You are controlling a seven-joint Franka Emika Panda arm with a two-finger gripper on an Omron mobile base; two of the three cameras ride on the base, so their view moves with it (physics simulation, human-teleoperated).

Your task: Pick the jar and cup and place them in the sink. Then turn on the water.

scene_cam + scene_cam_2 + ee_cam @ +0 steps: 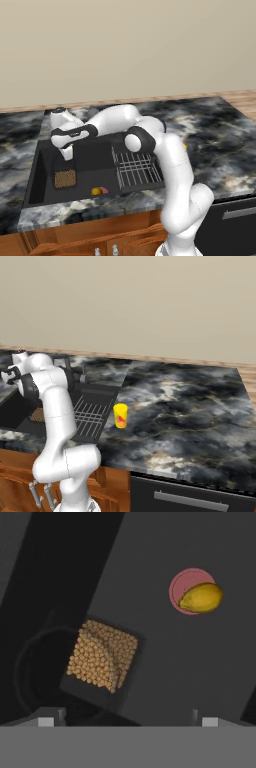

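The brown speckled jar (65, 178) stands on the floor of the black sink (37, 167), in its left part. In the hand view the jar (102, 657) lies just beyond the fingertips (46, 721). My gripper (67, 153) hangs a little above the jar, pointing down into the basin. It is open, and the gripper (127, 722) has nothing between its fingers. The small yellow cup (120, 415) with a red mark stands upright on the dark marbled counter, just right of the sink. In the left base view my arm hides most of the cup (184, 146).
A grey wire rack (136, 167) covers the right part of the basin. A tiny yellow-and-pink round blob (99, 190) lies on the sink floor near its front wall, to the right of the jar. Marbled counter (190, 406) stretches away right of the cup.
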